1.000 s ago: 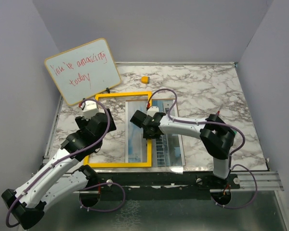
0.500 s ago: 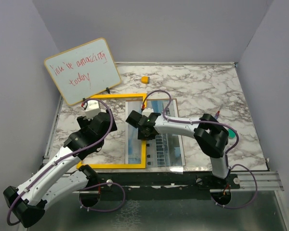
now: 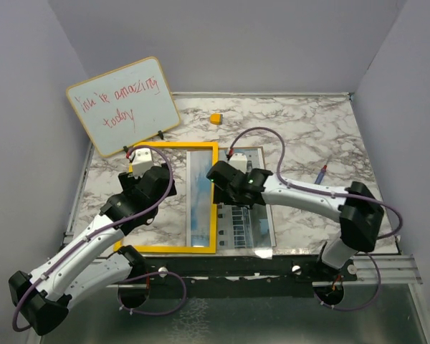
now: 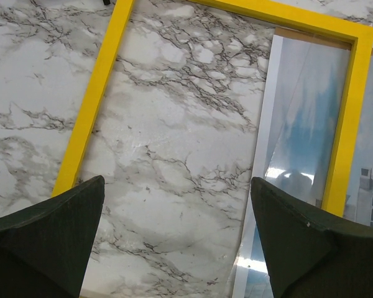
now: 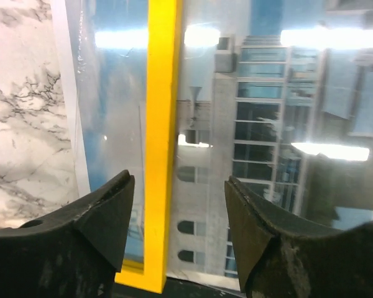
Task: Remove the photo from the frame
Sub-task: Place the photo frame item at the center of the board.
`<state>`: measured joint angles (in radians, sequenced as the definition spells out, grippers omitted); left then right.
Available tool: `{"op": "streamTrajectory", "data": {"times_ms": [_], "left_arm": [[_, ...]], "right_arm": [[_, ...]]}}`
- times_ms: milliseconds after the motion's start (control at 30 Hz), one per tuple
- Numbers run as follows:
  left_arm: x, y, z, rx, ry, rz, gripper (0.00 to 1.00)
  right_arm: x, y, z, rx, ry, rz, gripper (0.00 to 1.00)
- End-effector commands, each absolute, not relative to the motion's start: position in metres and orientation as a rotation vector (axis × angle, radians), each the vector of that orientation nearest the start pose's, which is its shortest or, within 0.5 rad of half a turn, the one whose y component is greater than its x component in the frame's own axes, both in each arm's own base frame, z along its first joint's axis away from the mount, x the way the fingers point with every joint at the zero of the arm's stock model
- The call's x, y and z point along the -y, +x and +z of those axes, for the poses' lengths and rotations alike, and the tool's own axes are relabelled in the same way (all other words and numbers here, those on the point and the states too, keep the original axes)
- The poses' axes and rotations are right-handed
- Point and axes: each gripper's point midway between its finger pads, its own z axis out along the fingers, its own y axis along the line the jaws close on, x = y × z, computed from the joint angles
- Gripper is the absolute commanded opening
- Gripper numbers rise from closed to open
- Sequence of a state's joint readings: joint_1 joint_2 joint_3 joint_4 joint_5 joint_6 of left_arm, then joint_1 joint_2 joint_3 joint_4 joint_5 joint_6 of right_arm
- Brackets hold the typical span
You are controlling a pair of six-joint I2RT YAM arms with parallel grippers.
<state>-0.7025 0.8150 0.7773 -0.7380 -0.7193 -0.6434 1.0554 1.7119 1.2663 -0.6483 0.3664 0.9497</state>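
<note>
The yellow frame [image 3: 132, 202] lies flat on the marble table, and marble shows through its opening. The photo [image 3: 245, 215], a white building against blue sky, lies under a glossy sheet. Its left part is inside the frame and its right part is outside the frame's right bar. My left gripper [image 3: 152, 178] is open over the frame's opening. In the left wrist view it [image 4: 177, 181] is empty above marble, with the frame [image 4: 90, 124] and the photo [image 4: 304, 118] beyond. My right gripper [image 3: 228, 188] is open over the photo. In the right wrist view it [image 5: 179, 179] straddles the frame's bar [image 5: 161, 124] beside the building [image 5: 261, 124].
A whiteboard [image 3: 122, 106] with red handwriting leans at the back left. A small yellow block [image 3: 216, 118] sits at the back. A pen [image 3: 322, 174] lies at the right. Grey walls close in on three sides. A dark rail runs along the near edge.
The frame has slid a little to the left, uncovering more of the photo's right part. My right gripper moved right and its elbow swung out right. My left gripper shifted slightly away.
</note>
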Motion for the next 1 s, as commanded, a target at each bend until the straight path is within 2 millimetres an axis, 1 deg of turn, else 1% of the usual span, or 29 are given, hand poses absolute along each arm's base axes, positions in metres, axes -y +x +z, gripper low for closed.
{"op": "streamTrajectory", "data": {"times_ms": [0, 100, 133, 233, 267, 333, 367, 433, 500, 533, 567, 667, 967], "left_arm": [[0.079, 0.231, 0.169, -2.138, -0.217, 0.026, 0.99], [0.086, 0.232, 0.165, -2.156, -0.186, 0.004, 0.99], [0.088, 0.232, 0.164, -2.161, -0.174, -0.007, 0.99], [0.098, 0.233, 0.160, -2.181, -0.127, -0.042, 0.99], [0.101, 0.233, 0.158, -2.187, -0.113, -0.051, 0.99], [0.105, 0.233, 0.155, -2.201, -0.092, -0.061, 0.99], [0.106, 0.233, 0.154, -2.205, -0.086, -0.066, 0.99], [0.109, 0.233, 0.152, -2.214, -0.073, -0.069, 0.99], [0.110, 0.233, 0.150, -2.220, -0.067, -0.070, 0.99], [0.110, 0.233, 0.149, -2.222, -0.066, -0.071, 0.99], [0.110, 0.233, 0.149, -2.223, -0.065, -0.070, 0.99], [0.111, 0.233, 0.149, -2.223, -0.064, -0.074, 0.99], [0.112, 0.234, 0.144, -2.242, -0.054, -0.057, 0.99]], "right_arm": [[-0.264, 0.231, 0.101, -2.510, 0.111, 0.153, 0.65], [-0.221, 0.233, 0.097, -2.507, 0.232, 0.215, 0.66], [-0.205, 0.229, 0.087, -2.515, 0.260, 0.221, 0.67], [-0.174, 0.229, 0.085, -2.481, 0.376, 0.351, 0.74], [-0.166, 0.229, 0.089, -2.455, 0.405, 0.409, 0.77], [-0.150, 0.231, 0.089, -2.421, 0.452, 0.450, 0.81], [-0.147, 0.232, 0.088, -2.412, 0.451, 0.468, 0.83], [-0.146, 0.231, 0.084, -2.427, 0.437, 0.512, 0.83], [-0.147, 0.230, 0.076, -2.461, 0.434, 0.545, 0.83], [-0.143, 0.231, 0.070, -2.479, 0.454, 0.532, 0.83], [-0.146, 0.229, 0.066, -2.511, 0.460, 0.563, 0.83], [-0.143, 0.230, 0.057, -2.536, 0.473, 0.559, 0.83], [-0.145, 0.235, 0.042, -2.536, 0.520, 0.583, 0.83]]}}
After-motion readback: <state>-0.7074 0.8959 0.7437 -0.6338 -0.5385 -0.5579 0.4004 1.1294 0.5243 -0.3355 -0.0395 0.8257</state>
